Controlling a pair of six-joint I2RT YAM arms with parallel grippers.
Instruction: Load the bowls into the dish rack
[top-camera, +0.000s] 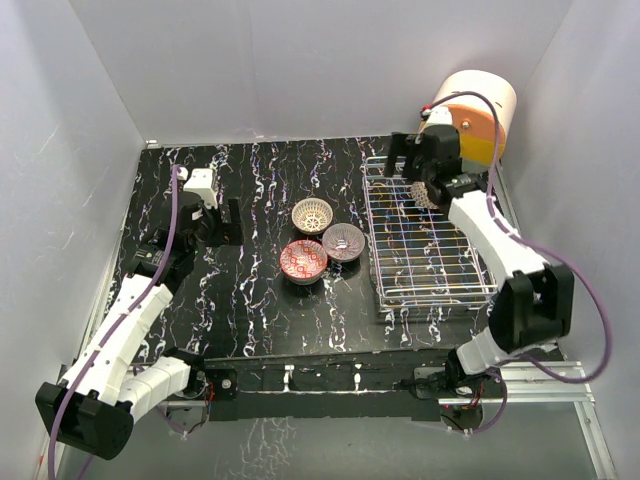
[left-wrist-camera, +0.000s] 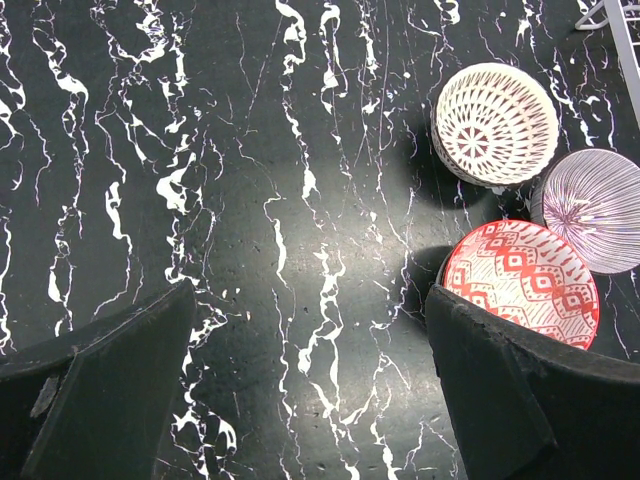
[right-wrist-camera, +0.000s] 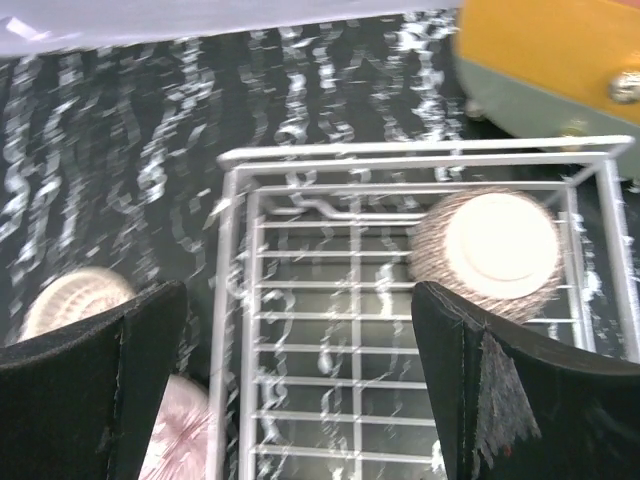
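The black, white-veined bench (top-camera: 250, 300) carries everything. On its right side lies the dish rack (top-camera: 440, 255), a silver wire basket running from near to far. Just beyond its far right corner stands an orange-and-cream cylinder (top-camera: 480, 115).

The right arm reaches over the rack's far end. Its claw (right-wrist-camera: 300, 400) hangs released above the grid, jaws spread wide with only wire between them. The left claw (left-wrist-camera: 310, 400) is likewise released, spread over bare bench to the left of the loose bowls. In the left wrist view its right finger (left-wrist-camera: 520, 400) overlaps the red bowl's rim; whether they touch I cannot tell.

One brown-patterned bowl (right-wrist-camera: 495, 250) sits in the rack's far right corner, its pale underside and foot ring turned up. Three bowls remain on the bench just left of the rack, clustered close together: a white lattice bowl (top-camera: 312, 214) farthest, a purplish bowl (top-camera: 344, 241) nearest the rack, and a red bowl (top-camera: 303, 260) nearest the arms.
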